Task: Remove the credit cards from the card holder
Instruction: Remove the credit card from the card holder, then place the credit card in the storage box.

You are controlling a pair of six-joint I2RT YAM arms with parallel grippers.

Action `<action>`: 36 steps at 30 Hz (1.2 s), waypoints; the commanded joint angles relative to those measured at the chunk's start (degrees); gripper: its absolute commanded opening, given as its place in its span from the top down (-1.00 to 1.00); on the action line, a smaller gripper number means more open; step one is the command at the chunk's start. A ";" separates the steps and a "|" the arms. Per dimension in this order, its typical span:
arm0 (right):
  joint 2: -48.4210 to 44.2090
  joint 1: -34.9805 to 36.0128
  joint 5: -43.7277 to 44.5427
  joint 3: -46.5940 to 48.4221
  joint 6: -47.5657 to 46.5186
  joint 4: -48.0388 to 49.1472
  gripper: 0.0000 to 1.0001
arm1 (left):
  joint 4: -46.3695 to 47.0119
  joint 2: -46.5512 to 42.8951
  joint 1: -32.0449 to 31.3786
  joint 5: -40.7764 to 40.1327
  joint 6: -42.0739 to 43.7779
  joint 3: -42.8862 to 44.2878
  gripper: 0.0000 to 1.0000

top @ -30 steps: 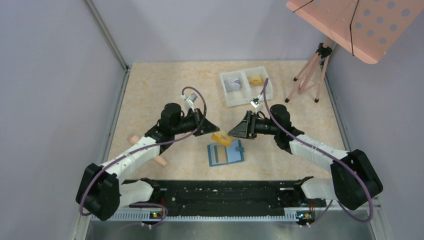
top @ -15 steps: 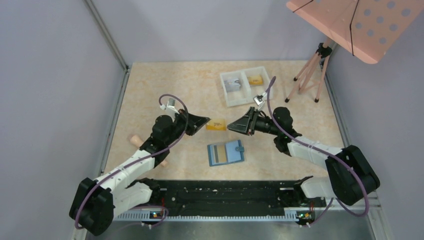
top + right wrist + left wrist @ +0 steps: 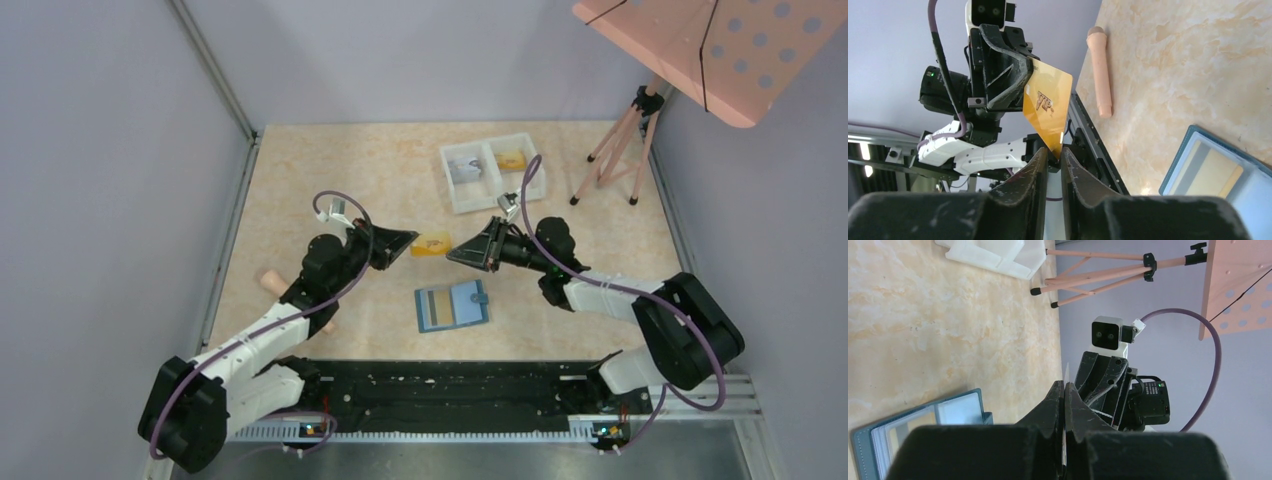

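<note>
Beige marbled table (image 3: 300, 170). Orange-gold card (image 3: 432, 244) held in mid-air between arms: left gripper (image 3: 408, 240) clamped on one edge, right gripper (image 3: 456, 251) seemingly pinching opposite corner. Card holder (image 3: 452, 306) lies open on table just below.

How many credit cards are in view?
4: gold card between left end effector and right end effector; beige card in card holder; orange card, grey card in tray; others possibly hidden.
</note>
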 commanded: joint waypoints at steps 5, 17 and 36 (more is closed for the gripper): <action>0.89 0.73 2.36 -0.38 1.69 7.72 0.90 | 3.73 -1.66 -0.16 -0.95 0.12 -0.64 1.00; 0.75 0.28 2.51 0.47 -0.69 5.42 1.00 | -4.44 -2.79 -0.18 -0.77 3.27 1.51 0.43; -2.74 -14.89 5.40 18.80 -29.59 -40.20 1.00 | -40.61 -6.85 -0.10 -3.52 30.61 16.62 -0.97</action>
